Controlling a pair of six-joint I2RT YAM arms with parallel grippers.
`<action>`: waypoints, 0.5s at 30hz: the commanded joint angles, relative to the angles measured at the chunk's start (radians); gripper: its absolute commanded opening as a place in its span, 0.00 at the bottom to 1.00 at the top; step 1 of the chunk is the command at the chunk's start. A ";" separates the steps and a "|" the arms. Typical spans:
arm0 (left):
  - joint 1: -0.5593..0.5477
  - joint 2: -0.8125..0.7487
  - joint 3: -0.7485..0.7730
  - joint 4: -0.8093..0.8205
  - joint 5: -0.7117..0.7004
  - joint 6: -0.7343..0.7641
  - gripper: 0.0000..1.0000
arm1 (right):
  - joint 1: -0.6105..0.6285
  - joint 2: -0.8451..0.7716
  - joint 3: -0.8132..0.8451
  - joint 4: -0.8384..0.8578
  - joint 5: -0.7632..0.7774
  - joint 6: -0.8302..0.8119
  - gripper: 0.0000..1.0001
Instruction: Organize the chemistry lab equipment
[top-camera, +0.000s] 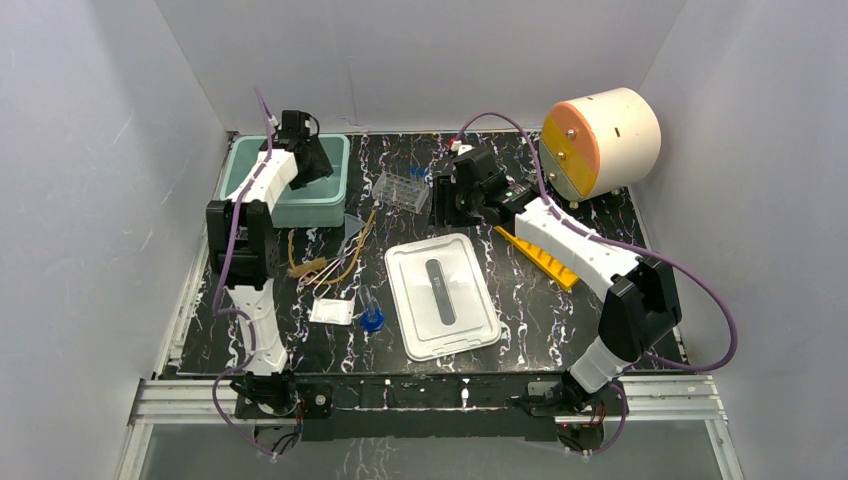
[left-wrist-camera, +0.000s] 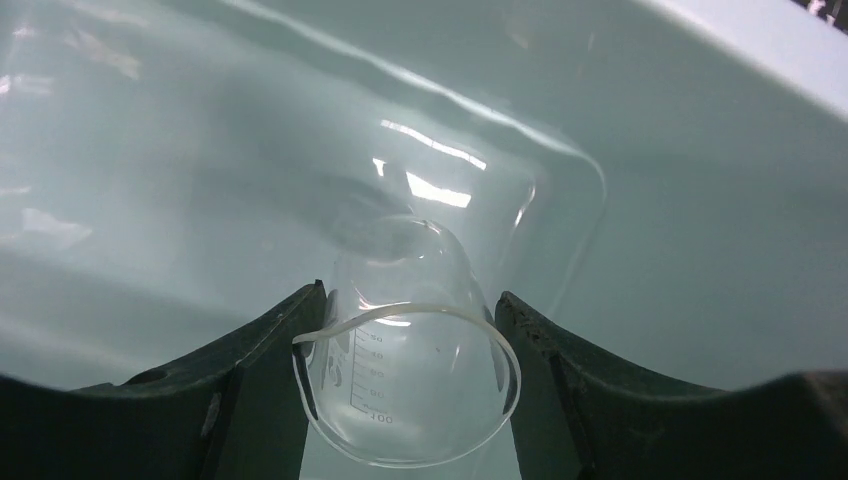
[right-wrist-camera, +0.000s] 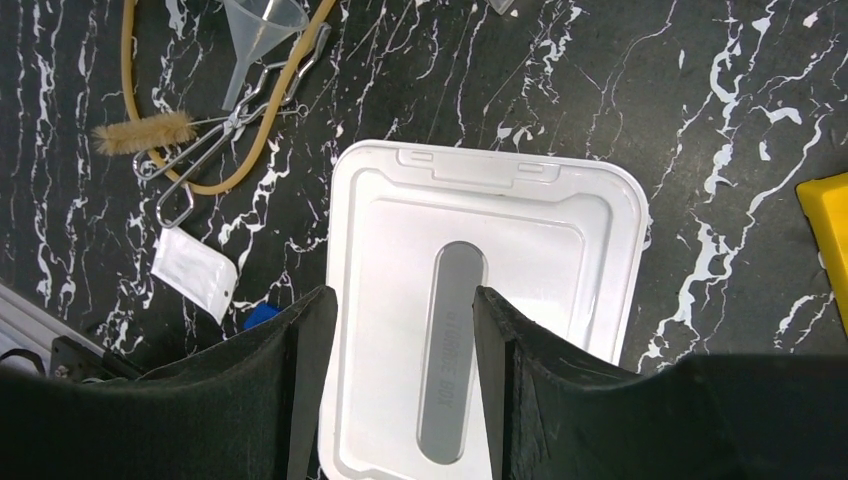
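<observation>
My left gripper (top-camera: 305, 160) hangs inside the teal bin (top-camera: 335, 205). In the left wrist view it (left-wrist-camera: 410, 300) is shut on a clear glass beaker (left-wrist-camera: 410, 390) with printed graduations, held just above the bin floor (left-wrist-camera: 700, 200). My right gripper (top-camera: 445, 200) is open and empty above the table; in its wrist view it (right-wrist-camera: 405, 300) frames a white box lid (right-wrist-camera: 540, 240). Tan tubing (right-wrist-camera: 262, 150), a clear funnel (right-wrist-camera: 262, 30), a brush (right-wrist-camera: 145, 132), metal tongs (right-wrist-camera: 215, 135) and a white packet (right-wrist-camera: 195, 272) lie left of the lid. A blue-capped tube (top-camera: 372, 318) lies by the packet.
A clear rack of blue-capped tubes (top-camera: 402, 190) stands at the back centre. A yellow rack (top-camera: 540, 258) lies under my right arm. A cream drum with an orange face (top-camera: 600, 140) sits at the back right. The white lid (top-camera: 442, 293) lies at centre.
</observation>
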 joint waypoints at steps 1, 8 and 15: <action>0.004 0.084 0.130 0.055 0.061 0.039 0.32 | 0.004 -0.003 0.054 -0.022 0.020 -0.044 0.61; 0.004 0.182 0.210 0.101 0.033 0.030 0.33 | 0.004 -0.003 0.066 -0.033 0.062 -0.074 0.61; 0.004 0.229 0.217 0.139 0.034 0.001 0.40 | 0.001 0.011 0.094 -0.048 0.083 -0.100 0.62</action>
